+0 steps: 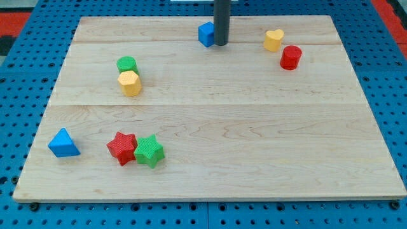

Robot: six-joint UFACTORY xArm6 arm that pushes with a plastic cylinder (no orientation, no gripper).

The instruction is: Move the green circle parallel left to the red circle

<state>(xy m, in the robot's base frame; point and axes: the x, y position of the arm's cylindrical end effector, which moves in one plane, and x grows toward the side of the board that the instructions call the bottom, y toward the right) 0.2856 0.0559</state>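
The green circle (pixel 127 64) sits at the board's upper left, touching the yellow hexagon (pixel 130 83) just below it. The red circle (pixel 290 57) stands at the upper right, below and right of the yellow heart (pixel 274 40). My tip (pixel 220 43) is at the view's top centre, touching the right side of the blue cube (pixel 206 34). It is far to the right of the green circle and left of the red circle.
A blue triangle (pixel 63 143) lies at the lower left. A red star (pixel 121 148) and a green star (pixel 149 151) touch each other to its right. The wooden board (pixel 254 140) rests on a blue pegboard.
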